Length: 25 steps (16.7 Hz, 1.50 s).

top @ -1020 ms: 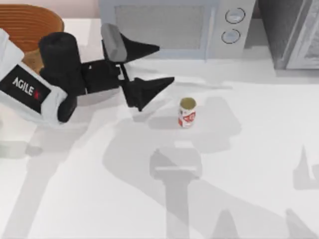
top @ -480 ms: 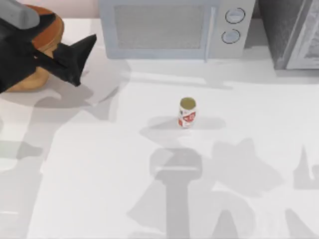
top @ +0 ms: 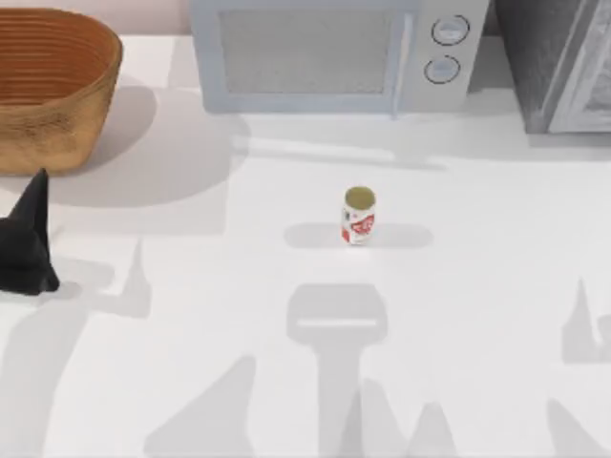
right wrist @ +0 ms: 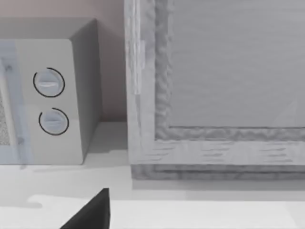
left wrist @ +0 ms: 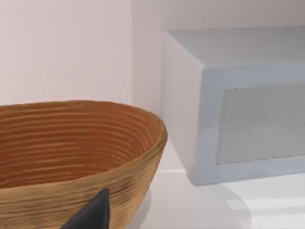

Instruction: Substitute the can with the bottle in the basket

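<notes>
The small white can (top: 359, 216) with red markings and a dull gold top stands upright near the middle of the table, with nothing touching it. The wicker basket (top: 48, 86) sits at the back left corner; the ribbed inside of the basket (left wrist: 71, 143) holds nothing where I can see it. A black tip of my left gripper (top: 29, 243) shows at the table's left edge, in front of the basket and far from the can. The left gripper (left wrist: 93, 214) points at the basket's wall. My right gripper (right wrist: 93, 212) faces the back right. The bottle is out of view.
A grey microwave (top: 329, 52) stands along the back edge, its two dials (right wrist: 50, 102) facing forward. A grey cabinet (top: 563, 62) fills the back right corner. Open white tabletop surrounds the can on all sides.
My left arm has drawn back from beside the can, passed over the basket, and dropped to the table's left edge. The can has stayed where it was.
</notes>
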Motion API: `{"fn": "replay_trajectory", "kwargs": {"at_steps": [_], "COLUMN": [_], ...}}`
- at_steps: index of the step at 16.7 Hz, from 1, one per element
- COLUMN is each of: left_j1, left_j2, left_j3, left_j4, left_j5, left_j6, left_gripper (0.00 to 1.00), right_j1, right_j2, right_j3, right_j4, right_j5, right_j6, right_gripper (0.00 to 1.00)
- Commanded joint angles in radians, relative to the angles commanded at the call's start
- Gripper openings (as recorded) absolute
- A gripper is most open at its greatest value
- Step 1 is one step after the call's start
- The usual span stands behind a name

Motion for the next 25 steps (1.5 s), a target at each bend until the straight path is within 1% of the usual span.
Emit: {"fn": "replay_trajectory", "kwargs": {"at_steps": [3, 7, 9, 13, 16, 19, 22, 25], "left_j1": [0.008, 0.011, 0.012, 0.012, 0.014, 0.039, 0.084, 0.139], "left_j2": [-0.26, -0.467, -0.505, -0.509, -0.496, -0.405, -0.227, 0.003], "left_j3": [-0.115, -0.218, -0.244, -0.246, -0.244, -0.243, -0.233, -0.225], "left_j4": [-0.094, -0.176, -0.197, -0.199, -0.189, -0.111, 0.037, 0.231], "left_j5": [-0.102, -0.191, -0.21, -0.212, -0.208, -0.186, -0.141, -0.078], "left_j6": [-0.009, -0.001, -0.005, -0.006, -0.005, 0.0, 0.01, 0.026], "left_gripper": [1.0, 1.0, 1.0, 1.0, 1.0, 1.0, 1.0, 1.0], "right_j1": [0.0, 0.0, 0.0, 0.0, 0.0, 0.0, 0.0, 0.0], "right_j2": [0.0, 0.0, 0.0, 0.0, 0.0, 0.0, 0.0, 0.0], "right_j3": [0.0, 0.0, 0.0, 0.0, 0.0, 0.0, 0.0, 0.0], "right_j4": [0.0, 0.0, 0.0, 0.0, 0.0, 0.0, 0.0, 0.0], "right_j5": [0.0, 0.0, 0.0, 0.0, 0.0, 0.0, 0.0, 0.0], "right_j6": [0.0, 0.0, 0.0, 0.0, 0.0, 0.0, 0.0, 0.0], "right_gripper": [1.0, 1.0, 1.0, 1.0, 1.0, 1.0, 1.0, 1.0]}}
